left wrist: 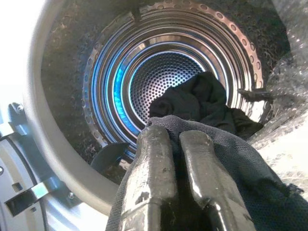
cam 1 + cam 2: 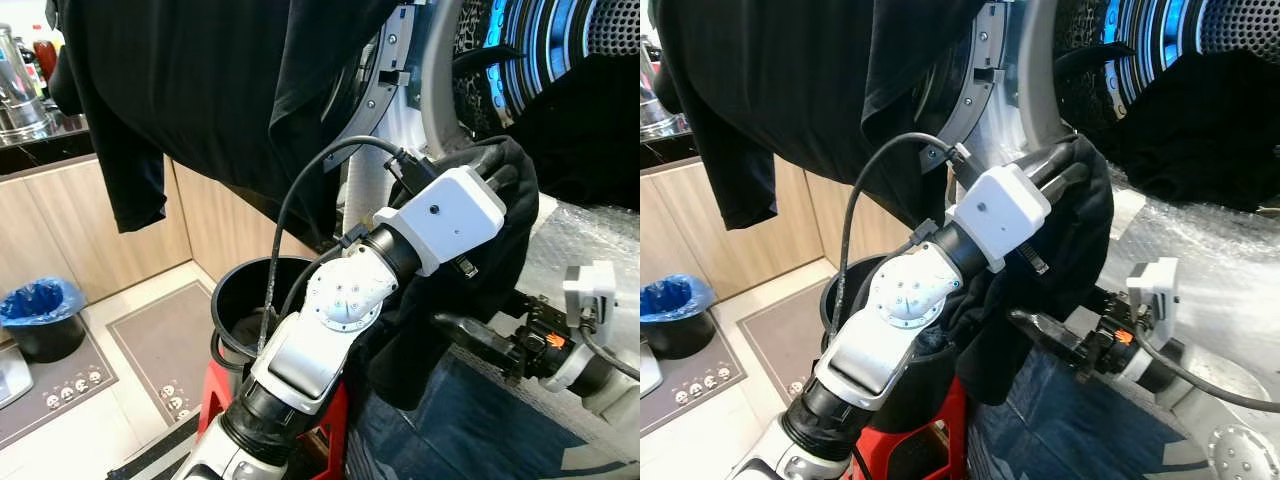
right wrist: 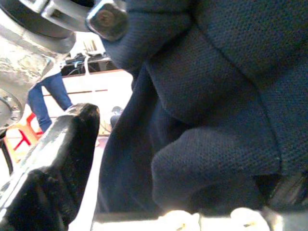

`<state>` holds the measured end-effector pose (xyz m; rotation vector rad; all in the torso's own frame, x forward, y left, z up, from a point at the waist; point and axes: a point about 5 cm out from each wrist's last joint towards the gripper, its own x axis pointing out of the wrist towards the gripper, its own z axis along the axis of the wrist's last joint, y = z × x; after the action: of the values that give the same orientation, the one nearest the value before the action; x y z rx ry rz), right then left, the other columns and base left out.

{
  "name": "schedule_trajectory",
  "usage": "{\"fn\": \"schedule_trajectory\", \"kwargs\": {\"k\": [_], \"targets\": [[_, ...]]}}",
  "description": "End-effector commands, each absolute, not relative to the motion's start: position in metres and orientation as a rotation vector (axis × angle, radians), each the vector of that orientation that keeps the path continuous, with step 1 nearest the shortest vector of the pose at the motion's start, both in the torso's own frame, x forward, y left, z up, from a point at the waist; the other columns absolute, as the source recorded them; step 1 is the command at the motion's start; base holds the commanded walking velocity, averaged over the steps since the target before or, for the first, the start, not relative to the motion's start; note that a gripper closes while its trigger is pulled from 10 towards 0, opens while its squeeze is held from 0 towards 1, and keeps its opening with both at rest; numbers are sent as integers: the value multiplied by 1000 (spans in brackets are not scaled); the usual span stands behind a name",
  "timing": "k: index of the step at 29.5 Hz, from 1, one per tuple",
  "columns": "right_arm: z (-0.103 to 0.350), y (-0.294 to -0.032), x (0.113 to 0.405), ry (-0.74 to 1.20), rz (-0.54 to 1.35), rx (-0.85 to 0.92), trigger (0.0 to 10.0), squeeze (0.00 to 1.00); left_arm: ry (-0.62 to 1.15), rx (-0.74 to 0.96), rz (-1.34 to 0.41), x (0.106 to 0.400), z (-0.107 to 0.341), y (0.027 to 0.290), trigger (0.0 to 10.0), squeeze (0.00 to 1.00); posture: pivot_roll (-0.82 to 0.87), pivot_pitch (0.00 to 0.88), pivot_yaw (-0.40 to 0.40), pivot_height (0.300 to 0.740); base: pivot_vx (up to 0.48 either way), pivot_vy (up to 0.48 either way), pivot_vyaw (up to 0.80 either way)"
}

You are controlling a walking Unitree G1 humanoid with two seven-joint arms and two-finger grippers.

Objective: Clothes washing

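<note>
Left gripper (image 1: 175, 159) is clamped on a black garment (image 2: 470, 290), which hangs from its fingers just short of the washer drum (image 1: 163, 77); more dark laundry (image 1: 202, 98) lies ahead inside. Right gripper (image 3: 159, 159) sits beneath, fingers spread around hanging cloth. Risk — the trailing fabric could snag on the door rim (image 1: 53, 159) or drop toward the black bucket (image 2: 250, 300) below.

home kitchen, washing machine drum (image 1: 168, 82), wooden cabinets (image 2: 70, 225)
</note>
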<state>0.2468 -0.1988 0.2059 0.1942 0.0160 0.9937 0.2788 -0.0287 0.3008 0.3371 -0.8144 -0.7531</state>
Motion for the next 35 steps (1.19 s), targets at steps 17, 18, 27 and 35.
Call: {"fn": "schedule_trajectory", "kwargs": {"k": [17,18,27,35], "targets": [[216,-171,248,12,1028,118,10000,0,-827,460,-811,287,305,-42,10000,0,-109,0,-5,740,0,0,0],[217,-169,248,10,1029,119,10000,0,-829,462,-807,287,306,-42,10000,0,-108,0,-5,740,0,0,0],[219,-142,257,11,999,117,10000,0,-868,472,-787,280,308,-56,10000,0,-101,0,-3,740,0,0,0],[215,-140,270,41,868,118,10000,0,-888,466,-766,277,313,-58,10000,0,-95,0,-6,740,0,0,0]]}}
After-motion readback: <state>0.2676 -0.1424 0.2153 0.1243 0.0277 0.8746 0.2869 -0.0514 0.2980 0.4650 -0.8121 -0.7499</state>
